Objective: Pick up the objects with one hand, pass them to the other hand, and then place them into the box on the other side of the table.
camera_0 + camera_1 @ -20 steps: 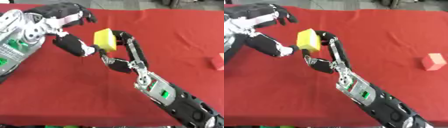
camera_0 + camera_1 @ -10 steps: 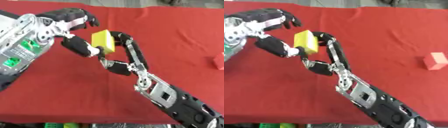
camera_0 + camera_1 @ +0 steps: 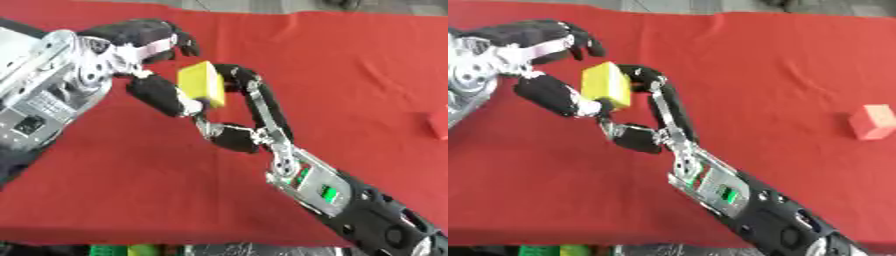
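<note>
The yellow block (image 3: 201,89) is off the desk, held in the air over the left part of the red cloth (image 3: 350,65), between the two hands. The right hand (image 3: 241,120) has it pinched: its long fingers (image 3: 262,102) arch up and curl over the block's right face, and its thumb comes up from below at the block's lower edge. The left hand (image 3: 144,60) has moved in around it — a thick thumb (image 3: 157,95) lies against the block's lower left side, and the curled fingers hang just above its top corner. Whether those upper fingers touch the block I cannot tell; the left hand looks partly closed around it but not yet clamped.

This reads as the handover itself, and it is the risky point. If the right hand lets go before the left has the block between thumb and fingers, the block will drop to the cloth and may tumble away. The left's contact sits low on one side only, so the block could also pivot out as the right withdraws. The two sets of fingers are crowded together and could snag.

A pink block (image 3: 871,121) waits on the cloth far to the right — no box is in view.
</note>
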You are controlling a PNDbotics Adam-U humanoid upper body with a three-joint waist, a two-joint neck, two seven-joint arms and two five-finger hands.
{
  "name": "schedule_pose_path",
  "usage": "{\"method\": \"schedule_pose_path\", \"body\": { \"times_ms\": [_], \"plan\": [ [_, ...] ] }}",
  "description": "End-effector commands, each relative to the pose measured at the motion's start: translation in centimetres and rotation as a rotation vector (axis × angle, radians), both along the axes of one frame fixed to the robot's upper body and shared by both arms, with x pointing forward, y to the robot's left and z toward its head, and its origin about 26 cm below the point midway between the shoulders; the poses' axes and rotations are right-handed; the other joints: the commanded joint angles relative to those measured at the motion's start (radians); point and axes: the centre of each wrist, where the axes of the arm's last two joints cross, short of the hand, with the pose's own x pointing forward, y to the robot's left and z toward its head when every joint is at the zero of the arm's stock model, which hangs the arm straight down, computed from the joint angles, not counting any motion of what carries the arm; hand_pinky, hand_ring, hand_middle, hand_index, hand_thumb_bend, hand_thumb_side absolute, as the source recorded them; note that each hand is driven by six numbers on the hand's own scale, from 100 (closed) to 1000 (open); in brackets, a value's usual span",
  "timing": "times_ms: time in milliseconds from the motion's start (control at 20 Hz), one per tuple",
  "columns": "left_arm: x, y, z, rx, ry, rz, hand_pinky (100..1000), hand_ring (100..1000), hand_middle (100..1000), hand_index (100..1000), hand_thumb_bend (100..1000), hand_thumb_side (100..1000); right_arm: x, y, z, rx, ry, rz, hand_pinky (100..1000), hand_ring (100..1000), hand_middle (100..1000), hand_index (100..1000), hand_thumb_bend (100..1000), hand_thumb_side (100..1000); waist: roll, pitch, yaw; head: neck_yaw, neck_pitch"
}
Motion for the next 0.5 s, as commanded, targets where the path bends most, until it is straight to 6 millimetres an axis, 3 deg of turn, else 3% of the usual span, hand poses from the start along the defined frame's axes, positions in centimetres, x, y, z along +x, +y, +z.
{"method": "schedule_pose_path", "body": {
  "times_ms": [50, 500],
  "plan": [
    [0.20, 0.07, 0.56, 0.005, 0.002, 0.027, 805, 797, 803, 876, 432, 470, -0.14, -0.04, 0.88, -0.002, -0.046, 0.015, 738, 756, 429, 565, 100, 100, 0.003, -0.013, -0.001, 0.002, -0.008],
    [0.51, 0.25, 0.05, 0.010, 0.004, 0.038, 805, 797, 803, 869, 412, 424, -0.20, 0.00, 0.88, -0.005, -0.058, 0.021, 739, 756, 429, 563, 100, 100, 0.000, -0.008, -0.002, 0.007, -0.012]
  ]
}}
